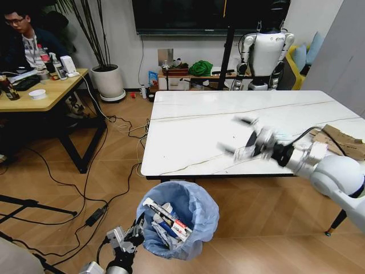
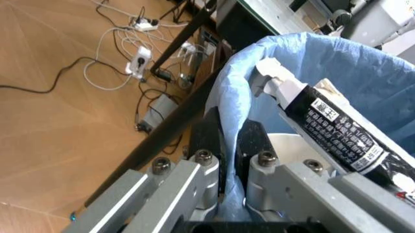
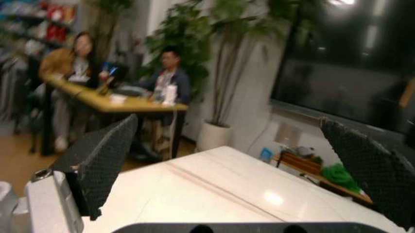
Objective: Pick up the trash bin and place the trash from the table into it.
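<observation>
The trash bin (image 1: 191, 214), lined with a light-blue bag, hangs low in front of the table (image 1: 194, 123). My left gripper (image 1: 136, 229) is shut on its near rim; in the left wrist view the gripper (image 2: 228, 133) pinches the blue bag edge (image 2: 227, 92). Inside lie pieces of trash, among them a black-and-white packet (image 2: 337, 131) and wrappers (image 1: 168, 220). My right gripper (image 1: 236, 137) hovers open and empty over the table's right half, its wide-apart pads (image 3: 100, 162) above the white top (image 3: 214, 189). Torn brown cardboard (image 1: 342, 140) lies at the table's right edge.
Cables and a power strip (image 1: 94, 216) trail over the wooden floor left of the bin. A wooden desk (image 1: 43, 91) stands at the far left, with a planter (image 1: 108, 80) behind it. Another robot (image 1: 265, 54) stands beyond the table.
</observation>
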Controlling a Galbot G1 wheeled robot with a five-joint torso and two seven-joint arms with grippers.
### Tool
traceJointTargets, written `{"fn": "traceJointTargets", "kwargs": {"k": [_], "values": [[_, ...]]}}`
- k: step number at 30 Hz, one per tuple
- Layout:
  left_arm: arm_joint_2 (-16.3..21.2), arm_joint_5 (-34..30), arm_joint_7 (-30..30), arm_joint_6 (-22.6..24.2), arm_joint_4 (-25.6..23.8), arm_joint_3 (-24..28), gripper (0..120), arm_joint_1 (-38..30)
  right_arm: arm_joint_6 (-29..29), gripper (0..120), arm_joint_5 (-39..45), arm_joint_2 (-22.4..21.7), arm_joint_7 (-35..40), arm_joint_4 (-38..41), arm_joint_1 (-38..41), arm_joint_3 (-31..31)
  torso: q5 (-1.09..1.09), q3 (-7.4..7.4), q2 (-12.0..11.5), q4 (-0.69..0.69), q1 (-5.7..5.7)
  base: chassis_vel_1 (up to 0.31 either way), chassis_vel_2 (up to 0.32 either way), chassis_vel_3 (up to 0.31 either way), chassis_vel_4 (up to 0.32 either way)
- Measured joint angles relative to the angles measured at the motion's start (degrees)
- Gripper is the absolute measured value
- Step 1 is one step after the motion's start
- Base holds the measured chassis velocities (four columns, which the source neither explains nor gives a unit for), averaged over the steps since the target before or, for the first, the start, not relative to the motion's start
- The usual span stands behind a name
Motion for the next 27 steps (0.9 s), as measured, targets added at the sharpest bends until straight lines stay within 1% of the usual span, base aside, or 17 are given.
{"fn": "traceJointTargets", "kwargs": {"k": [1, 3, 5, 6, 7, 9, 10, 14, 15, 16, 18, 19, 21, 23, 25, 27], "values": [[0.00, 0.00, 0.00, 0.00, 0.00, 0.00, 1, 0.00, 0.00, 100, 0.00, 0.00, 0.00, 0.00, 0.00, 0.00, 0.00, 0.00, 0.00, 0.00, 0.00, 0.000, 0.000, 0.000, 0.000], [0.32, 0.04, 0.12, -0.10, -0.36, -0.74, 1, 0.17, 0.18, 100, 1.92, 4.66, 1.08, -1.72, -2.40, 3.97, -0.02, 0.00, 0.00, 0.00, 0.00, 0.000, 0.000, 0.000, 0.000], [0.30, -0.02, 0.15, -0.13, -0.58, -1.18, 1, 0.11, 0.27, 100, 2.61, 8.37, 1.11, -3.09, -4.42, 7.64, -0.03, 0.00, 0.00, -0.01, 0.00, 0.000, 0.000, 0.000, 0.000], [0.30, -0.02, 0.15, -0.13, -0.58, -1.18, 1, 0.11, 0.27, 100, 2.61, 8.37, 1.11, -3.09, -4.42, 7.64, -0.03, 0.00, 0.00, -0.01, 0.00, 0.000, 0.000, 0.000, 0.000], [0.29, -0.05, 0.18, -0.16, -0.58, -1.36, 1, 0.02, 0.36, 100, 2.68, 10.37, 0.82, -3.90, -5.69, 10.04, -0.03, 0.00, 0.00, -0.01, 0.00, 0.000, 0.000, 0.000, 0.000], [0.25, -0.06, 0.22, -0.20, -0.49, -1.54, 1, -0.12, 0.67, 100, 2.36, 12.67, 0.10, -4.85, -7.40, 13.53, -0.01, 0.00, 0.00, -0.02, 0.00, 0.000, 0.000, 0.000, 0.000], [0.25, -0.06, 0.22, -0.20, -0.49, -1.54, 1, -0.12, 0.67, 100, 2.36, 12.67, 0.10, -4.85, -7.40, 13.53, -0.01, 0.00, 0.00, -0.02, 0.00, 0.000, 0.000, 0.000, 0.000], [0.05, -0.29, 0.23, -0.26, -0.11, -1.72, 1, -0.54, 1.53, 100, -0.06, 16.24, -3.13, -6.72, -12.89, 23.91, -0.04, 0.00, 0.00, 0.00, -0.01, 0.000, 0.000, 0.000, 0.000], [0.05, -0.35, 0.23, -0.27, 0.02, -1.76, 1, -0.62, 1.63, 100, -0.25, 16.61, -3.53, -6.83, -13.91, 25.29, -0.04, 0.00, 0.00, -0.03, -0.01, 0.000, 0.000, 0.000, 0.000], [0.05, -0.35, 0.23, -0.27, 0.02, -1.76, 1, -0.62, 1.63, 100, -0.25, 16.61, -3.53, -6.83, -13.91, 25.29, -0.04, 0.00, 0.00, -0.03, -0.01, 0.000, 0.000, 0.000, 0.000], [0.08, -0.39, 0.23, -0.26, 0.28, -1.84, 1, -0.87, 2.10, 100, -0.71, 17.72, -4.70, -6.88, -17.42, 28.94, -0.01, 0.00, 0.00, -0.02, -0.01, 0.000, 0.000, 0.000, 0.000], [0.11, -0.40, 0.23, -0.26, 0.31, -1.90, 1, -1.03, 2.44, 100, -1.28, 18.51, -5.51, -6.88, -19.34, 30.95, -0.04, 0.00, 0.00, -0.02, -0.01, 0.000, 0.000, 0.000, 0.000], [0.12, -0.42, 0.23, -0.26, 0.31, -1.95, 1, -1.12, 2.72, 100, -1.54, 19.11, -6.16, -6.88, -20.50, 32.02, -0.04, -0.01, 0.00, -0.02, -0.02, 0.000, 0.000, 0.000, 0.000], [0.11, -0.57, 0.20, -0.23, 0.31, -2.13, 1, -1.29, 3.25, 100, -1.78, 21.23, -8.26, -7.12, -23.81, 34.44, -0.02, -0.01, 0.00, -0.01, -0.01, 0.000, 0.000, 0.000, 0.000], [0.15, -0.57, 0.18, -0.22, 0.31, -2.16, 1, -1.27, 3.31, 100, -1.80, 21.73, -8.87, -7.24, -24.49, 34.80, -0.02, -0.01, 0.01, -0.02, -0.02, 0.000, 0.000, 0.000, 0.000], [0.48, -0.57, 0.12, -0.11, 0.19, -2.16, 1, -0.95, 3.34, 100, -1.84, 23.33, -10.16, -7.43, -26.48, 35.46, -0.02, -0.01, 0.00, -0.01, -0.01, 0.000, 0.000, 0.000, 0.000]]}}
